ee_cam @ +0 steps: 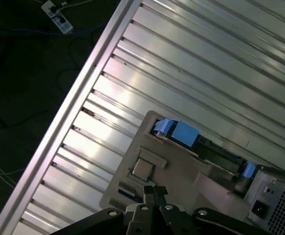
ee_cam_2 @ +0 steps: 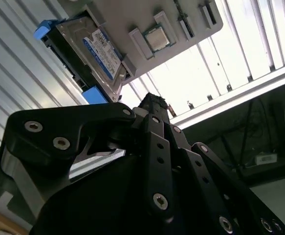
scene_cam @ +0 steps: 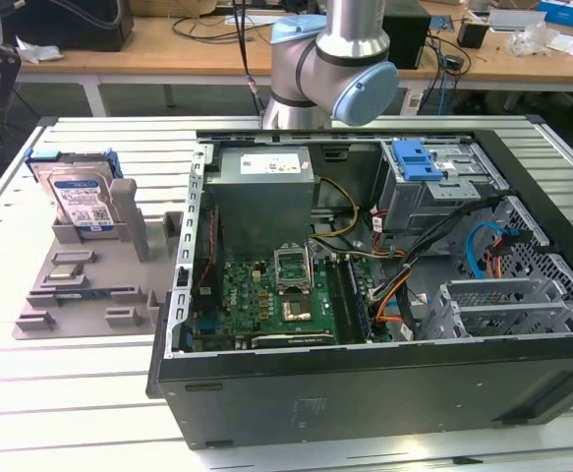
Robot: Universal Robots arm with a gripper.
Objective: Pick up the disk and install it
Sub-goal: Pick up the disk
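While the disk waits ungrasped, the entries run as follows.

Exterior view. Flat rectangular silver-grey disk [scene_cam: 82, 197], blue-and-white label, blue plastic side rails: standing on edge in a grey moulded plastic holder [scene_cam: 80, 285] at the exterior view's left, on the ribbed aluminium table [scene_cam: 60, 393]. Open black tower computer case [scene_cam: 365, 393]: lying on its side, centre to right of the frame, well apart from the disk. Silver-and-blue robot arm [scene_cam: 335, 59]: top centre, behind the case.

Second wrist view. Black linkage gripper [ee_cam_2: 153, 102]: fingers [ee_cam_2: 152, 110] clenched tip to tip on nothing, directed toward the holder, near the disk [ee_cam_2: 91, 49] but apart from it. Small square silver processor chip [ee_cam_2: 157, 38]: seated in the holder beside the disk.

First wrist view. Gripper [ee_cam: 155, 190]: tips directed at the holder [ee_cam: 171, 171], with the disk [ee_cam: 184, 132] beyond them and no contact.

Handling note, offered as judgement. The fingers need to spread before any descent. A grip across the two flat faces, centred on the upper edge and clear of the blue rails, should hold best. A straight pull along the slot should avoid jamming in the holder.
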